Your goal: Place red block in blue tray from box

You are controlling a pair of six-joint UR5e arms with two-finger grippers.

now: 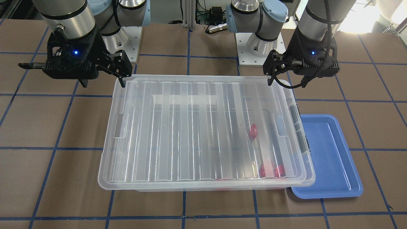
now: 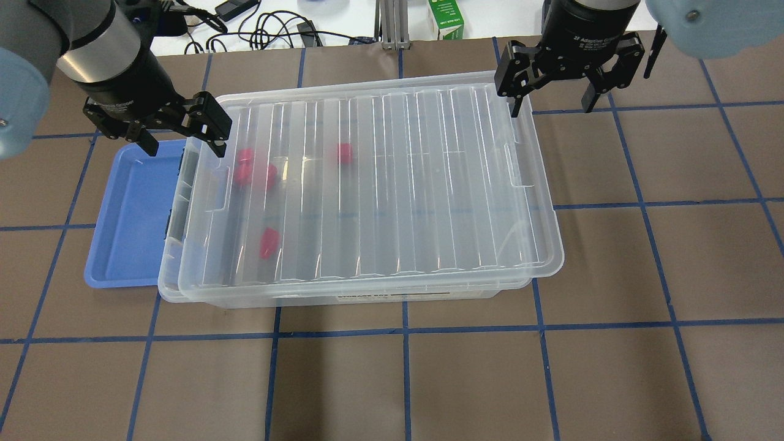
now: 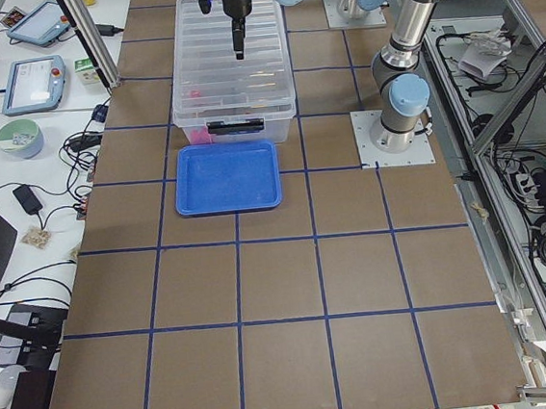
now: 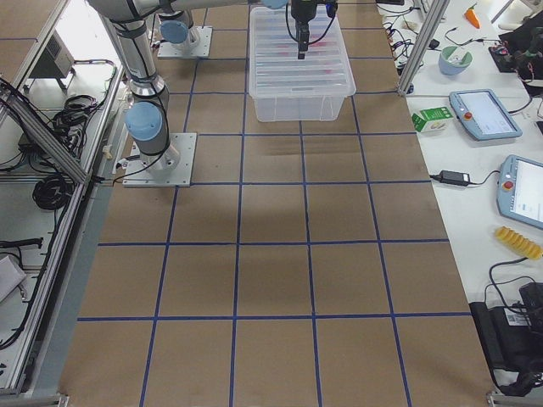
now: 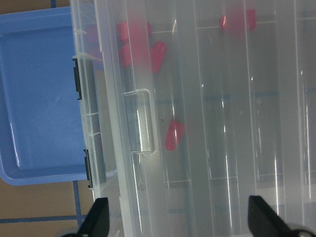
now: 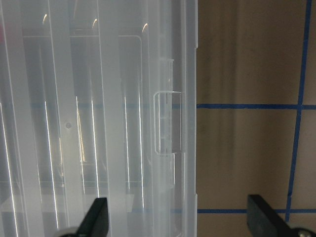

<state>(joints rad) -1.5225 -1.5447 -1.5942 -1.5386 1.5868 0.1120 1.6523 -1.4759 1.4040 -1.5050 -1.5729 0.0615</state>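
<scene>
The box (image 2: 367, 184) is a clear bin with its ribbed lid (image 1: 203, 127) on, sitting slightly askew. Inside, one red block (image 2: 268, 242) lies alone near the tray end and also shows in the left wrist view (image 5: 174, 135). Another lone red block (image 2: 345, 153) lies farther off, and a bunch of red blocks (image 2: 254, 171) sits near the far wall. The blue tray (image 2: 128, 214) lies beside the box's left end, empty. My left gripper (image 2: 180, 138) is open above that end of the lid. My right gripper (image 2: 554, 101) is open above the lid's other end.
The table is brown paper with a blue tape grid. The lid has a handle notch at each end (image 6: 165, 123) (image 5: 140, 121). Cables and a green carton (image 2: 446, 19) lie beyond the table's far edge. Pendants and bowls sit on side desks.
</scene>
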